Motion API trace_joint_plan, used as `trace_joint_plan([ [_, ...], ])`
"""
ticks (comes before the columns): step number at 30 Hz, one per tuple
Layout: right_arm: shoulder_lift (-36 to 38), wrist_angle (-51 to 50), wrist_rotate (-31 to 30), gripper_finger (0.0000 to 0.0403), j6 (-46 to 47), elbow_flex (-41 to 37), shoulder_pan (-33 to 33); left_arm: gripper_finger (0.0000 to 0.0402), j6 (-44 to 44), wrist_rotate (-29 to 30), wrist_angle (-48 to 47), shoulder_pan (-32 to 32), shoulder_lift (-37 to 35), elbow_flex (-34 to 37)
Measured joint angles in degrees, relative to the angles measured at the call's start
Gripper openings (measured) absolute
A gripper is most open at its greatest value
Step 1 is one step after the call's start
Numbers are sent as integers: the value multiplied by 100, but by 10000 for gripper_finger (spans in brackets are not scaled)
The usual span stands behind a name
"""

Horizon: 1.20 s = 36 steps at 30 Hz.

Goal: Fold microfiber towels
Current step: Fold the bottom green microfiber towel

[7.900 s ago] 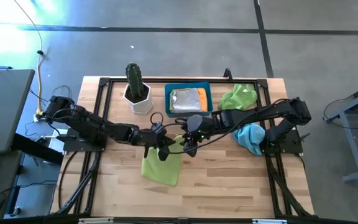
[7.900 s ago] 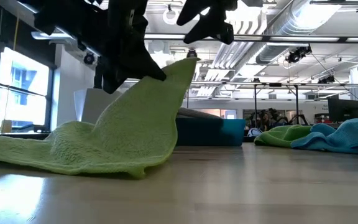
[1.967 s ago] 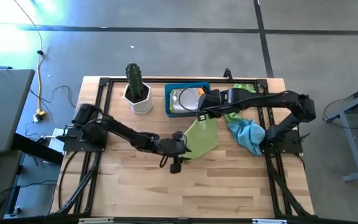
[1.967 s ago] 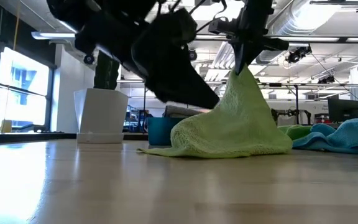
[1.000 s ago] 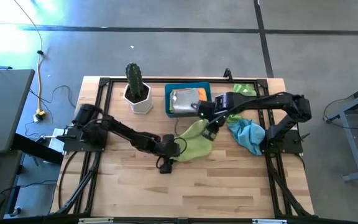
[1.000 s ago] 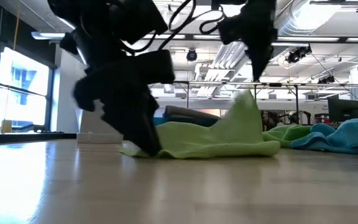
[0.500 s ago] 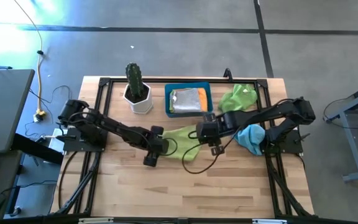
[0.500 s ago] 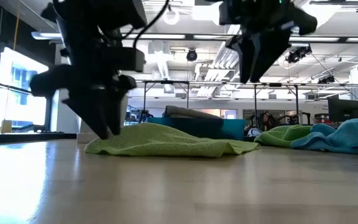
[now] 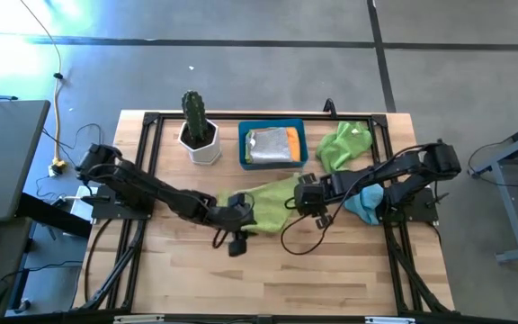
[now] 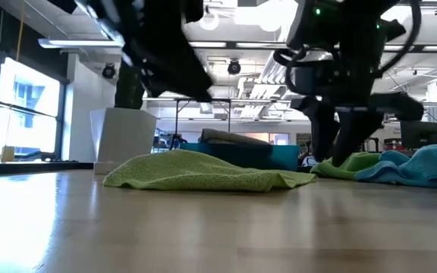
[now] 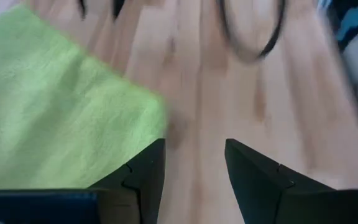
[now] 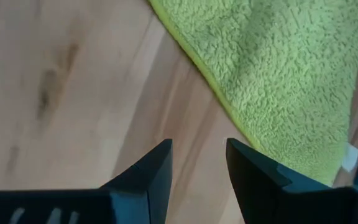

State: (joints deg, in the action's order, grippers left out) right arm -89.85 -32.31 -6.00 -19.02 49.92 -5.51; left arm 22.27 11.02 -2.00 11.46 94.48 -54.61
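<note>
Lime green towel (image 9: 270,200), folded, flat mid-table between left gripper (image 9: 235,222) and right gripper (image 9: 308,206), both parted and empty: likely light, limp, plush, non-slip, best pinched at corners or along a hem, liable to sag and unfold when lifted.

a lime green towel (image 9: 269,200) lies flat mid-table. a second green towel (image 9: 343,142) sits crumpled by a light blue towel (image 9: 364,198). grey and orange ones are in the bin.
</note>
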Motion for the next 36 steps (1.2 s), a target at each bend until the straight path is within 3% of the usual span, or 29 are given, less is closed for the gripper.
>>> trace_joint_plan([
  [7, -4, 970, 1, 144, -484, -529, 246, 159, 1163, 596, 604, 208, 305, -7],
  [13, -4, 1763, 43, 144, -548, -906, 543, 159, 1702, 675, 1042, 262, 802, -8],
  [19, -4, 2239, 540, 144, 234, -956, 586, 159, 1630, 1201, 1780, 221, 1324, -11],
  [24, -4, 2617, 646, 144, 665, -956, 476, 159, 1566, 1145, 2052, 195, 1654, -13],
  [32, -4, 2764, 621, 144, 1226, -956, 461, 159, 401, 1391, 2222, 190, 1841, -13],
  [36, -6, 2769, 621, 144, 1379, -956, 461, 159, 160, 1189, 2221, 77, 1874, -13],
])
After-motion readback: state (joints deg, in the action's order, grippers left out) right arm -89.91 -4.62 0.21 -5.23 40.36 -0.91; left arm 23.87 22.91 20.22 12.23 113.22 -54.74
